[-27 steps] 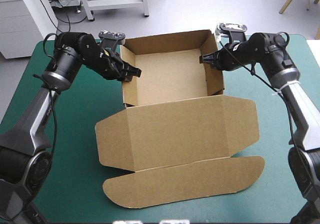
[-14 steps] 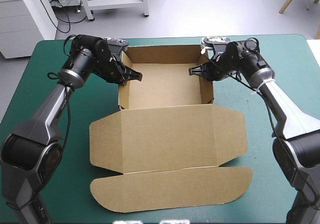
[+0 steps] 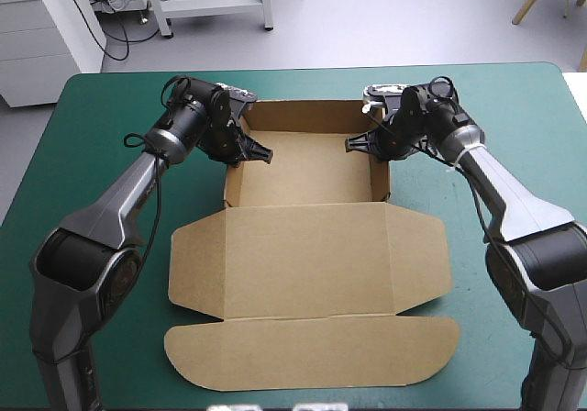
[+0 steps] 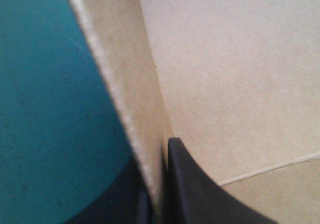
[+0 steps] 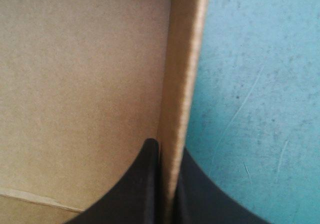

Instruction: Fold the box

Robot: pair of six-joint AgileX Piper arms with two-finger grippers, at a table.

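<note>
A brown box [image 3: 312, 168] stands as an open tray on the far half of a teal-green worktop [image 3: 101, 145], roughly midway between the worktop's left and right edges. Its lid [image 3: 307, 260] lies flat on the cover, stretching from the tray toward the near edge, and ends in a long rounded flap [image 3: 312, 351].

The left gripper [image 3: 261, 154] reaches in from the left. Its jaws are clamped on the tray's left wall, about midway along it. In the left wrist view one black finger [image 4: 200, 194] lies inside the tray against the wall and the other sits outside over the cover, with the board edge pinched between them.

The right gripper [image 3: 353, 143] does the same from the other side, its jaws clenched on the tray's right wall about midway along it. In the right wrist view that wall rises upright between the two fingers [image 5: 145, 184], with the tray floor on one side and bare cover on the other.
</note>
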